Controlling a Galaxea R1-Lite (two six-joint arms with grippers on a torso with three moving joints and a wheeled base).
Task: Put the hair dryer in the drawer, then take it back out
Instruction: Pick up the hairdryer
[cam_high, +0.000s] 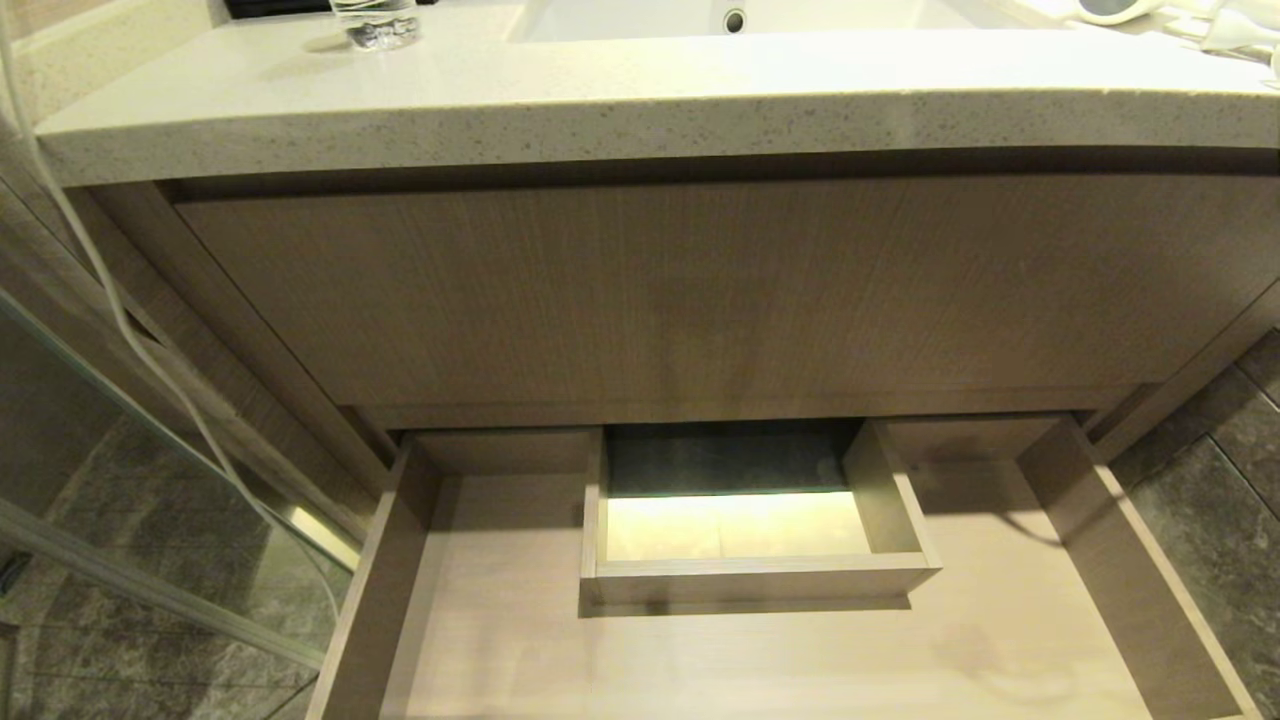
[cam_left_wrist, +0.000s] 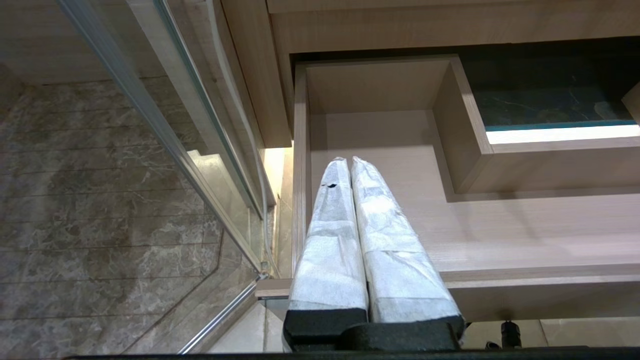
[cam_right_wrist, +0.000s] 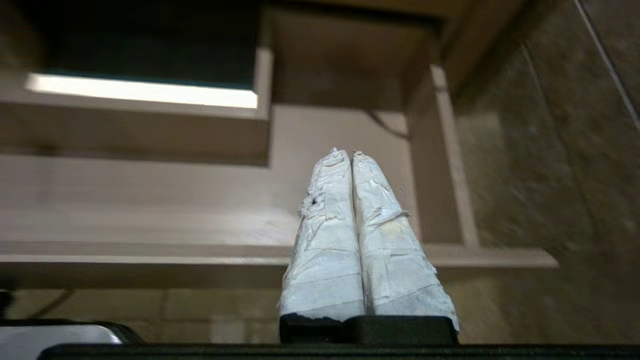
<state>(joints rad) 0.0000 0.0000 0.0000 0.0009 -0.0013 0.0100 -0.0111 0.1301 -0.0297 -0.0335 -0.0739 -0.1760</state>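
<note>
Both arms out of head view, drawer (cam_high: 760, 650) pulled open, hair dryer (cam_high: 1115, 10) up on countertop (cam_high: 600, 100) | left wrist: left gripper (cam_left_wrist: 348, 161) jaws pressed together, empty, tips over drawer floor beside boxed cutout (cam_left_wrist: 470, 150) | right wrist: right gripper (cam_right_wrist: 344, 152) jaws pressed together, empty, above drawer's right side.

Hair dryer (cam_high: 1110, 8) on countertop (cam_high: 600, 100) back right, above open drawer (cam_high: 500, 640).

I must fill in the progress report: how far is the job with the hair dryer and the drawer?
Done, apparently: the hair dryer lies on the countertop, and the drawer stands open without it. In hand: nothing; left gripper and right gripper are shut, empty. Left: nothing visible.
</note>
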